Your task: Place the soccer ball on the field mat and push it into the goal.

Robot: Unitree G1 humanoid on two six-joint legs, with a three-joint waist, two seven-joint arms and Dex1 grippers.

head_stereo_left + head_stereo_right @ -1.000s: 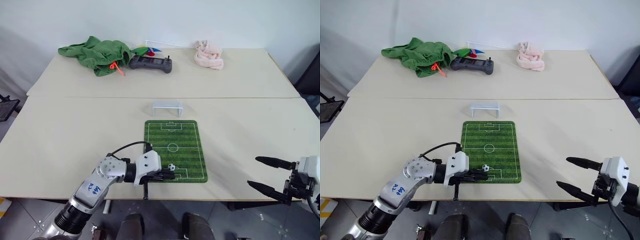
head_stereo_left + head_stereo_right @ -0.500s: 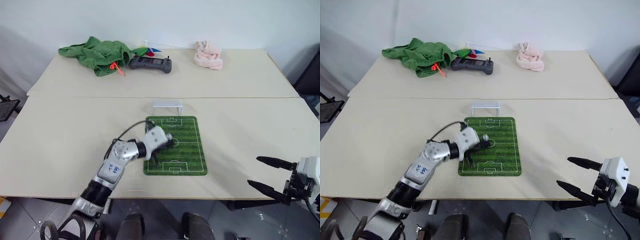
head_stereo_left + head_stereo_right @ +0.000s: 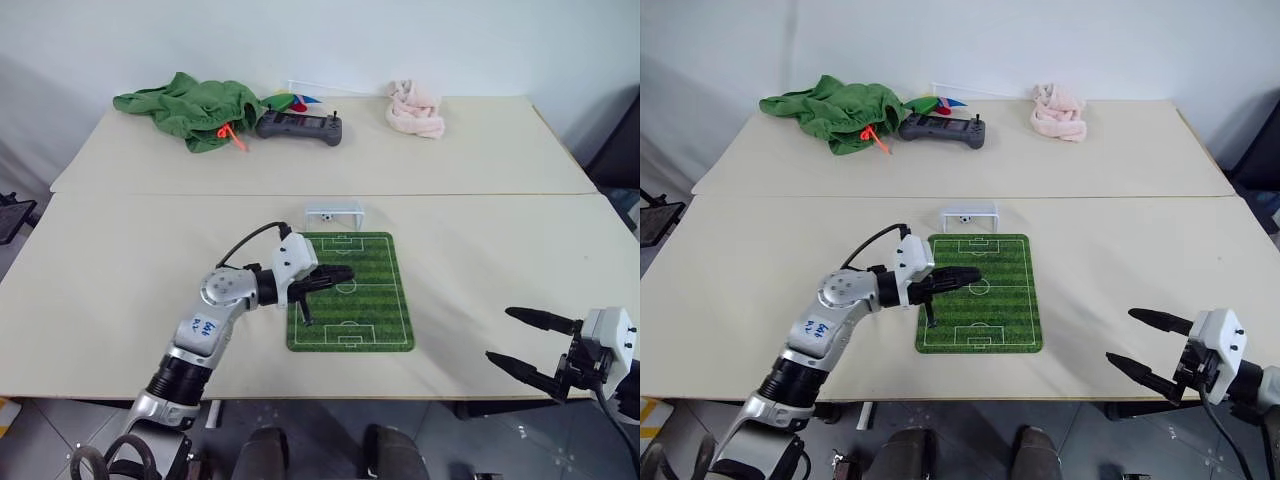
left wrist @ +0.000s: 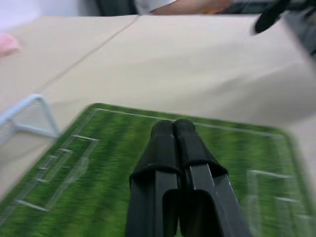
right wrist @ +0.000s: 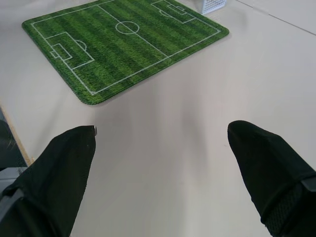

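Green turf stripes marked the field mat [image 3: 365, 300], which lay flat on the pale counter [image 3: 120, 270] a little below the centre of the left eye view. Just above the mat's top edge stood the goal [image 3: 334, 213], apart from the mat by a thin strip of counter. The soccer ball [image 3: 963, 219] sat inside the goal mouth, toward its left side. The left claw [image 3: 345, 273] reached in from the lower left, its two black fingers pressed together with nothing between them, their tips over the upper left part of the mat, short of the goal. At the lower right corner the right claw [image 3: 520, 342] hung over the counter near its front edge with its fingers spread wide and empty, well apart from the mat. Along the top of the frame lay a bunched green cloth [image 3: 190, 108] at the left, a dark controller [image 3: 300, 126] just beside it, and a pink cloth [image 3: 415, 108] further right.

From the left wrist view, the left claw's fingers [image 4: 165, 148] lay side by side and touching, over the mat's white pitch lines. The goal's white frame and netting stood beyond the mat's end.

From the right wrist view, the right claw's fingers [image 5: 64, 163] stood far apart above bare counter, gripping nothing. The mat lay ahead of them, and a corner of the goal's netting showed past the mat's far end.
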